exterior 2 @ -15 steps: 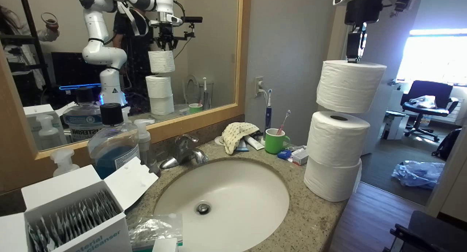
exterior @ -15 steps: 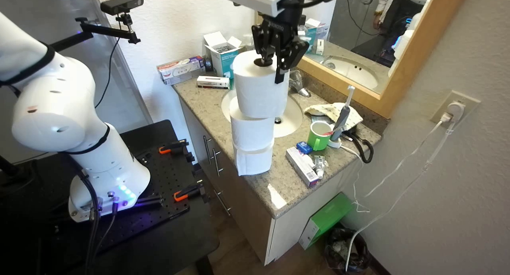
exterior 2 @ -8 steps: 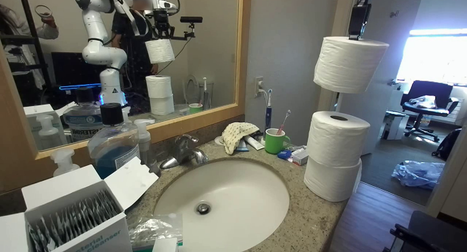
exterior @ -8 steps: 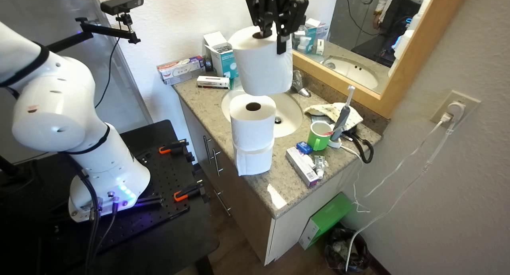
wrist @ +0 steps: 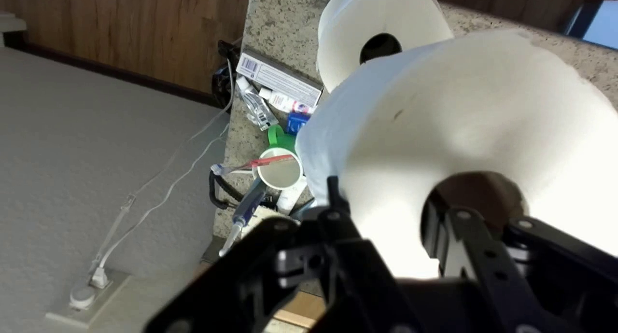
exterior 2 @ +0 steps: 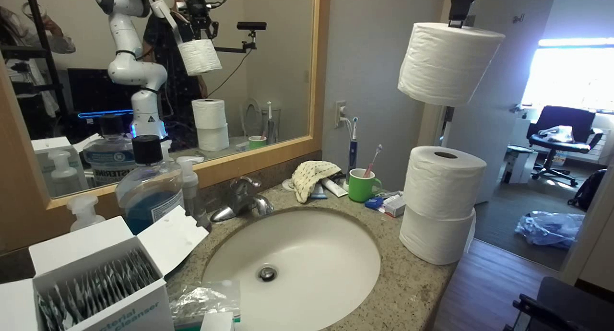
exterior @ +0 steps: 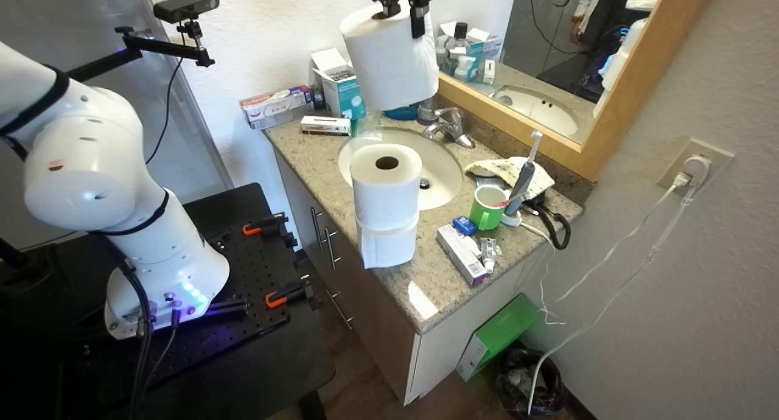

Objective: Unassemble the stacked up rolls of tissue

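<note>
High above the counter, one white roll of tissue (exterior: pixel 392 61) hangs tilted from my gripper (exterior: pixel 401 19). One finger sits inside its dark core and the other lies against the outer side, so the jaws are shut on the roll's wall. In the wrist view this roll (wrist: pixel 463 106) fills much of the picture, with my gripper (wrist: pixel 384 207) pinching its near edge. Below, two more rolls stand stacked upright: an upper roll (exterior 2: pixel 443 187) with its core showing, on a lower roll (exterior 2: pixel 434 235). There is a wide gap between the held roll and that stack.
The stack stands at the counter's edge beside the sink (exterior 2: pixel 369 273). Near it are a green cup (exterior 2: pixel 360 186), an electric toothbrush (exterior: pixel 522 179) and a long toothpaste box (exterior: pixel 461 254). A mirror (exterior 2: pixel 278 81) rises behind the faucet (exterior 2: pixel 242 196). Boxes (exterior: pixel 277 106) occupy the far end.
My gripper has lifted the top roll from just above the stack to well clear of it. It has drifted slightly left in both exterior views and tilts more. The lower two rolls stayed put.
</note>
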